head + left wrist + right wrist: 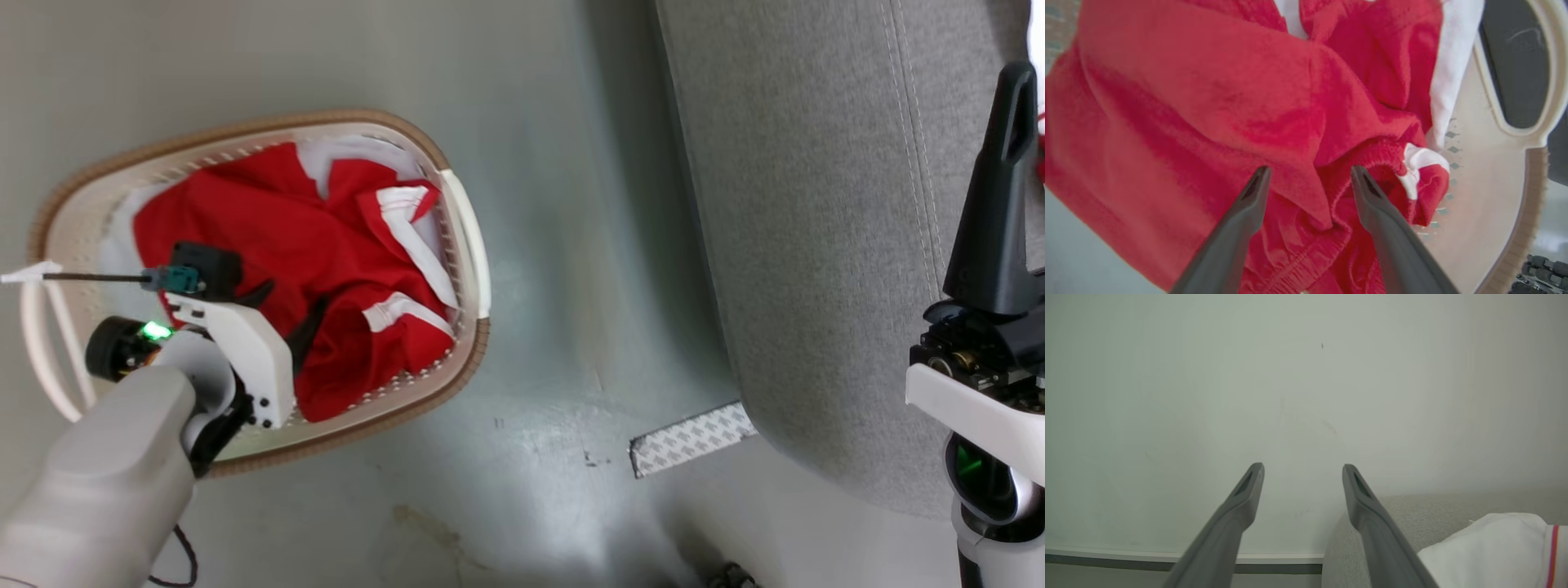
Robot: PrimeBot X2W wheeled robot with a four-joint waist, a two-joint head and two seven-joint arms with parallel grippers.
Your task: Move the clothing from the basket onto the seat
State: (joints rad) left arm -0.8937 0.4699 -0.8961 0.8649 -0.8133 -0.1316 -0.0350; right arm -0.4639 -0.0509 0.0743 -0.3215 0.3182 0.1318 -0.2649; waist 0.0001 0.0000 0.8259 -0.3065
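The clothing (310, 245), red with white panels, lies bunched in the cream basket (469, 245) on the floor at the left. My left gripper (295, 298) reaches down into the basket, and its fingers stand open just over a red fold (1290, 122), gripping nothing. The perforated basket wall (1486, 171) is to the right in the left wrist view. The grey seat (816, 245) fills the right side. My right gripper (1012, 122) hangs open above the seat (1412, 514), pointing at a pale wall with nothing between its fingers (1249, 490). A white garment with red stripe (1494, 547) lies on the seat beside it.
A strip of patterned white tape (692, 437) lies on the grey floor by the seat's corner. Open floor separates the basket from the seat. A thin black rod with a white tip (82, 278) sticks out from my left wrist over the basket's left handle.
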